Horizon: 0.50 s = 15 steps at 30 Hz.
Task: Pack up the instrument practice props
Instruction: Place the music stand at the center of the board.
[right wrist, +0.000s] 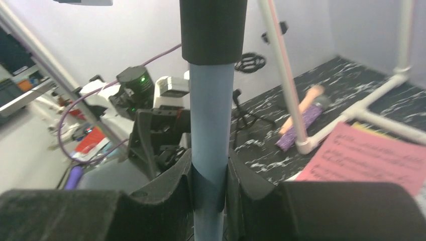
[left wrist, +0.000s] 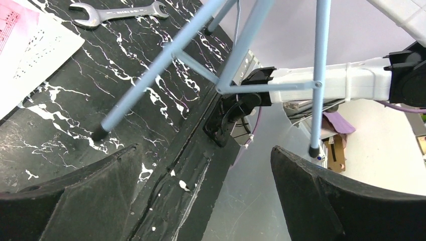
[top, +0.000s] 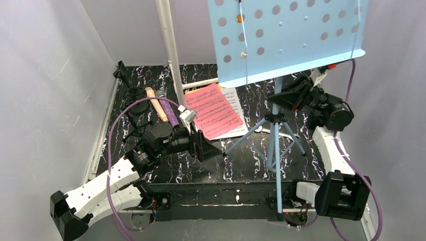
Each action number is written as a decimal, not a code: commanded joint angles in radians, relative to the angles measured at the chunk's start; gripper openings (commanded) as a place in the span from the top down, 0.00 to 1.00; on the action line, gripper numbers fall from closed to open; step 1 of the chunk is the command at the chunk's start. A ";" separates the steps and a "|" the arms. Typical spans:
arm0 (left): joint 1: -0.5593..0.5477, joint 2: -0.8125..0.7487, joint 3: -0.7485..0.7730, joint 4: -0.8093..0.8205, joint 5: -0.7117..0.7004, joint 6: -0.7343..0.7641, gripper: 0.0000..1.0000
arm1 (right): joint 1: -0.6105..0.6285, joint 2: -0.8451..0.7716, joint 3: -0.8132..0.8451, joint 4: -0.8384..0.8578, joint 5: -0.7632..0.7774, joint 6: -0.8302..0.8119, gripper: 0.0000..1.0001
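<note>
The light-blue perforated music rack (top: pixel 286 35) is held up off the table, with its pole (top: pixel 275 145) and tripod legs (top: pixel 251 138), at the table's right. My right gripper (right wrist: pixel 208 175) is shut on the pole (right wrist: pixel 211 125), just under a black collar. My left gripper (left wrist: pixel 203 150) is open with nothing in it, well above the table, facing the tripod legs (left wrist: pixel 161 65). The peach microphone (top: pixel 156 105) and purple glitter microphone (top: pixel 171 113) lie side by side at the back left. A pink sheet-music page (top: pixel 213 110) lies on white pages mid-table. The black round-base holder (top: pixel 135 94) and mic tripod (top: pixel 133 125) sit far left.
A white plastic pipe (top: pixel 171 45) rises at the back centre beside the microphones, with another pipe lying at its foot. A silver wrench (left wrist: pixel 118 12) lies by the sheet pages behind the tripod legs. One tripod foot (left wrist: pixel 314 150) reaches past the table's front edge.
</note>
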 commanded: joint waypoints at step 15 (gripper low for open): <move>-0.203 0.122 -0.034 0.385 -0.067 0.350 0.02 | 0.225 -0.076 -0.028 0.317 0.196 -0.084 0.99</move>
